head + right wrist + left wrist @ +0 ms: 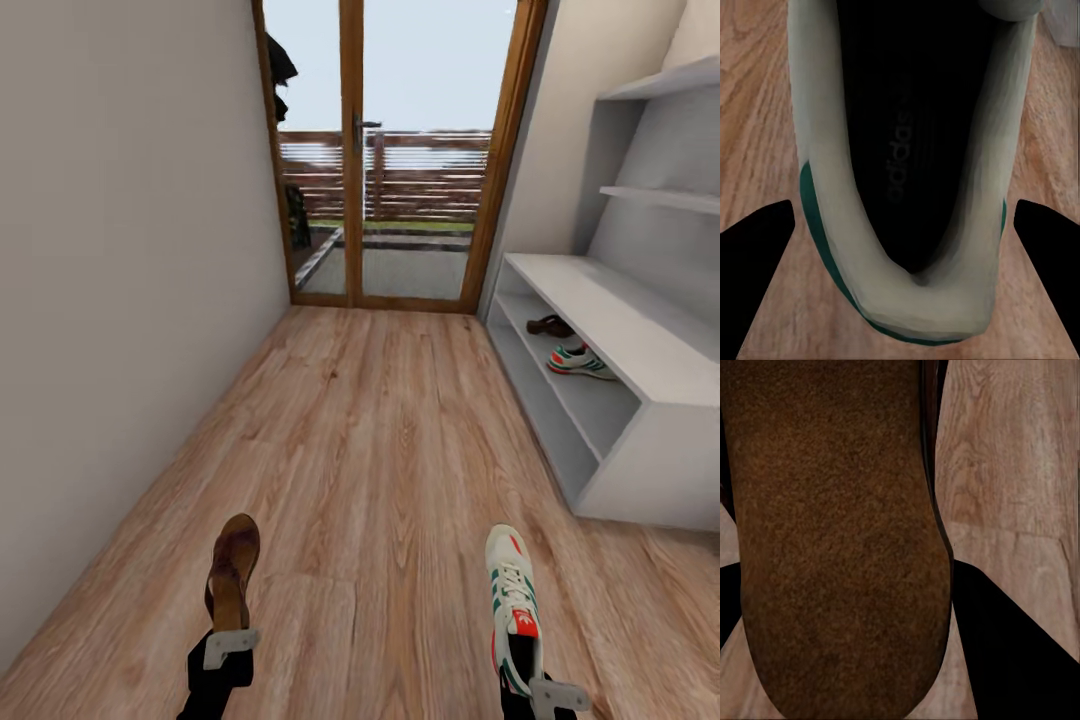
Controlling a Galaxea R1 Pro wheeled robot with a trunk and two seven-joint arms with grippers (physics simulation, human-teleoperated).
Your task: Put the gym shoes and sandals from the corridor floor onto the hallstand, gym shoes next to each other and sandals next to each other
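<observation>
Carrying one sandal and one gym shoe down the corridor toward the rack.

I am standing on the light wood-plank corridor floor (380,440), with a plain wall at my left and a glass door (400,150) with a wooden frame ahead, a fence showing behind it. My left gripper (230,645) is grasping a brown sandal (233,570) by its heel; my right gripper (545,690) is clamping a white gym shoe (512,600) with green stripes. In the right wrist view I am reading "adidas" on the insole (900,165). The pale grey hallstand (620,320) is standing along the right wall, holding the second sandal (550,325) and, near it, the second gym shoe (580,362) on the upper shelf inside its bench. The floor between me and the rack is lying open.
</observation>
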